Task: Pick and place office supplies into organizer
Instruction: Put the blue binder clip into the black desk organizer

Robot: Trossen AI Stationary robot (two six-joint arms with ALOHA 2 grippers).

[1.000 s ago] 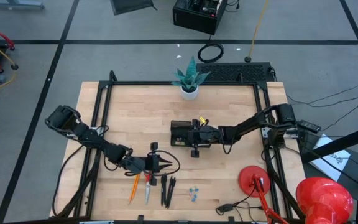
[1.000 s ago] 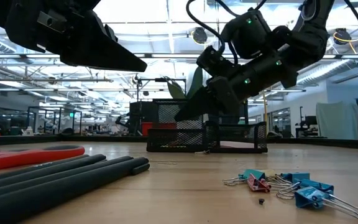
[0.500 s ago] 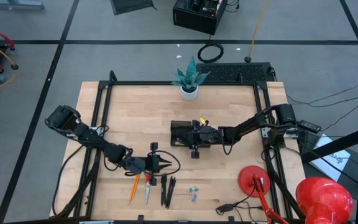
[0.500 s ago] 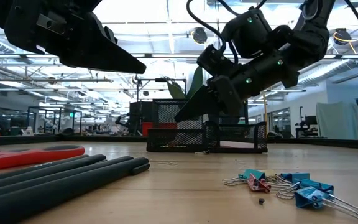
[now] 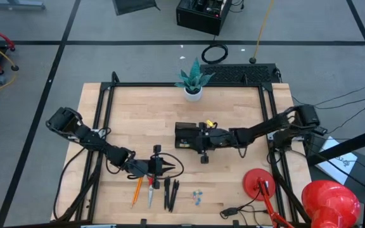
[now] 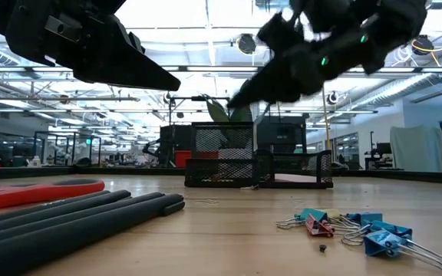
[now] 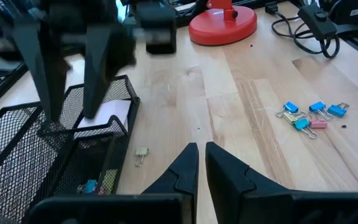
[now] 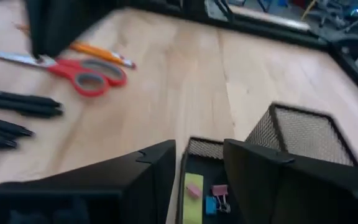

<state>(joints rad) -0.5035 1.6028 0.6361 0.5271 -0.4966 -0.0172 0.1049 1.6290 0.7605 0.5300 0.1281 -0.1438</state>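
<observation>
The black mesh organizer (image 5: pixel 184 135) (image 6: pixel 252 165) stands mid-table. My right gripper (image 5: pixel 195 140) (image 8: pixel 197 155) hovers open above it; its wrist view looks down on a yellow note (image 8: pixel 193 196) and a blue clip (image 8: pixel 211 204) inside. My left gripper (image 5: pixel 170 166) (image 7: pixel 199 149) is shut and empty, raised above the supplies near the front edge. Flat on the table lie the orange pencil (image 5: pixel 136 190), red-handled scissors (image 5: pixel 151 192) (image 8: pixel 79 68), black pens (image 5: pixel 170 194) (image 6: pixel 75 218) and blue clips (image 5: pixel 198 195) (image 7: pixel 309 115).
A potted plant (image 5: pixel 193 85) stands at the far edge. A red round lamp base (image 5: pixel 258 183) and a black cable (image 5: pixel 233 210) sit at the near right. A small gold clip (image 7: pixel 141 154) lies beside the organizer. Bare wood stretches left of the organizer.
My right gripper has risen from inside the organizer to above its rim and has drawn back a little toward the table's right edge. The supplies lie where they were.
</observation>
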